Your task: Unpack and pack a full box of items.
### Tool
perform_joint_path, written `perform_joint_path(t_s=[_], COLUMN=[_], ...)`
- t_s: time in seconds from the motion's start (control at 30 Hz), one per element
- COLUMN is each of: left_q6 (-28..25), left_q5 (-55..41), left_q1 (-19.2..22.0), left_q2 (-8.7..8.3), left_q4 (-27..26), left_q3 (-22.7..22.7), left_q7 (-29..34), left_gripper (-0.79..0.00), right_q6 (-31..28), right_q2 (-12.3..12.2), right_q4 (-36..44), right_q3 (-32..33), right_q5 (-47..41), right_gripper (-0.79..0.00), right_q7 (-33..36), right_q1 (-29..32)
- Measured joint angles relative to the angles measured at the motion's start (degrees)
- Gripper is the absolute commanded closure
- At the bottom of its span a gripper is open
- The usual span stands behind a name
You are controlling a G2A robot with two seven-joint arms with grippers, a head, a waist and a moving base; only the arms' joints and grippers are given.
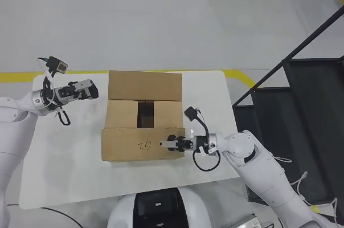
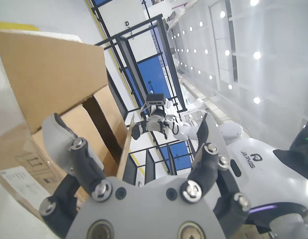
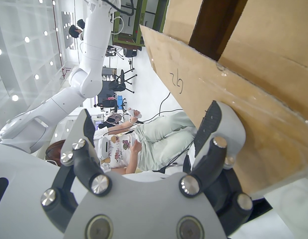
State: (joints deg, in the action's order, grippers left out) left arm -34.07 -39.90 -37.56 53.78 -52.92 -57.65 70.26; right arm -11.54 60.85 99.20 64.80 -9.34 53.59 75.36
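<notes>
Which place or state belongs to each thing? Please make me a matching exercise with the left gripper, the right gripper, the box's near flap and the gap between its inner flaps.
Things:
1. left gripper
2. right gripper
3. near flap
4. gap between inner flaps

Places or states:
A. dark slot in the middle of the box
B. open, at the near flap's right end
C. bears a handwritten mark
D. open, beside the box's far left corner

Pairs: 1-D; 2-B; 3-C; 4-A

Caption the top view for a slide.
Cardboard box on a white table; right end effector at its near flap, left end effector beside it.
</notes>
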Motion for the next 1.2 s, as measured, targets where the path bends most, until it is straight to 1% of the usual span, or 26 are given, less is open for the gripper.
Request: perform_joint_path(t_s=[0.1, 0.2, 0.3, 0.4, 0.5, 0.6, 0.8, 0.9, 1.0, 1.1, 1.2], left_q6=[-3.6, -7.1, -8.9, -9.1, -8.4, -7.7, -7.1, -7.9, -8.2, -7.1, -4.4], left_q5=[2.4, 5.8, 8.7, 11.1, 12.1, 11.1, 4.1, 0.5, -1.8, -2.4, -3.9], left_q1=[2.9, 5.2, 6.7, 8.1, 9.7, 10.9, 12.5, 13.1, 13.3, 12.3, 10.2], left_q2=[1.95, 3.75, 5.36, 6.83, 8.35, 9.87, 12.45, 13.21, 13.37, 12.71, 11.45], left_q4=[5.2, 9.6, 12.8, 15.5, 17.8, 19.8, 23.3, 25.1, 25.6, 23.5, 19.8], left_q3=[2.9, 5.3, 7.4, 9.2, 10.8, 11.9, 12.0, 11.2, 10.2, 9.1, 7.6], left_q7=[-4.0, -9.5, -13.8, -16.7, -17.7, -17.2, -12.6, -9.7, -8.0, -7.1, -4.4], left_gripper=[-0.785, -0.785, -0.785, -0.785, -0.785, -0.785, -0.785, -0.785, -0.785, -0.785, -0.785], right_q6=[0.1, 0.2, 0.3, 0.4, 0.5, 0.6, 0.9, 1.1, 1.1, 1.0, 1.0], right_q2=[-0.1, -0.3, -0.4, -0.5, -0.5, -0.6, -0.8, -0.8, -0.8, -0.7, -0.6], right_q4=[0.7, 1.4, 1.8, 2.0, 2.0, 2.1, 2.2, 2.3, 2.2, 1.9, 1.5], right_q3=[0.1, 0.1, 0.0, 0.0, 0.0, 0.3, 0.4, 0.1, -0.3, -0.8, -1.3], right_q5=[0.5, 1.2, 1.4, 1.6, 1.8, 1.5, 1.4, 1.4, 1.5, 1.5, 1.4], right_gripper=[-0.785, -0.785, -0.785, -0.785, -0.785, -0.785, -0.785, -0.785, -0.785, -0.785, -0.785], right_q7=[0.6, 1.5, 2.1, 2.5, 2.8, 3.1, 3.4, 3.5, 3.5, 3.5, 3.3], right_q1=[0.2, 0.3, 0.4, 0.5, 0.5, 0.5, 0.3, 0.2, 0.0, -0.3, -0.7])
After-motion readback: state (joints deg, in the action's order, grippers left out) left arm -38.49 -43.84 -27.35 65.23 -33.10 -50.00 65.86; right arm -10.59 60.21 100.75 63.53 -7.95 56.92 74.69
